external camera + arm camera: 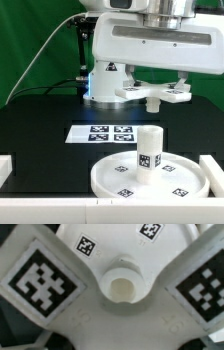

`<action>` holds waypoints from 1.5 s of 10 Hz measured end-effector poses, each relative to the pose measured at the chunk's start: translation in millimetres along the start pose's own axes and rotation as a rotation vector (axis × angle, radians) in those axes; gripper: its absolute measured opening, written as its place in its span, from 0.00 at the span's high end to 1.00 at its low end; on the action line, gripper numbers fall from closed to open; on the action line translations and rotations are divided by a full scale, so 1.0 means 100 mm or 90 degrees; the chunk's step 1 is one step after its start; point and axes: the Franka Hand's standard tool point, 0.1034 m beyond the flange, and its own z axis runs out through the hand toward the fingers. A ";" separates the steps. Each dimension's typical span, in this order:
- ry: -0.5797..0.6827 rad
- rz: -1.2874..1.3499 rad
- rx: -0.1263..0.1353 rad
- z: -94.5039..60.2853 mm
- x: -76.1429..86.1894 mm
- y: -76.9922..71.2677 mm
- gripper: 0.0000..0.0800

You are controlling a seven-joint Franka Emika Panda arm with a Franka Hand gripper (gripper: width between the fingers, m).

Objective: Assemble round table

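The large rimmed round disc [120,180] lies on the black table near the front. The short cylindrical post [150,148] stands upright on it, tags on its side. My gripper [160,88] is shut on the cross-shaped piece [158,97] and holds it level in the air, above and behind the post. In the wrist view the cross-shaped piece [120,319] fills the picture, with tagged arms and the post's top showing between them. Part of the disc [110,235] shows beyond it. My fingertips show at the bottom edge there.
The marker board [108,133] lies flat on the table behind the disc. A white rail [60,211] runs along the front, with white blocks at the exterior view's left [5,168] and right [214,165]. The robot base [108,85] stands at the back.
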 end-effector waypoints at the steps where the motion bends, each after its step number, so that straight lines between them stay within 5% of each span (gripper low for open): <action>1: -0.003 0.005 -0.001 0.03 0.00 0.04 0.44; 4: -0.007 0.013 0.000 0.06 0.01 0.10 0.44; 10: -0.005 0.037 -0.024 0.25 0.01 0.05 0.44; 15: 0.001 0.048 -0.028 0.34 -0.04 -0.06 0.44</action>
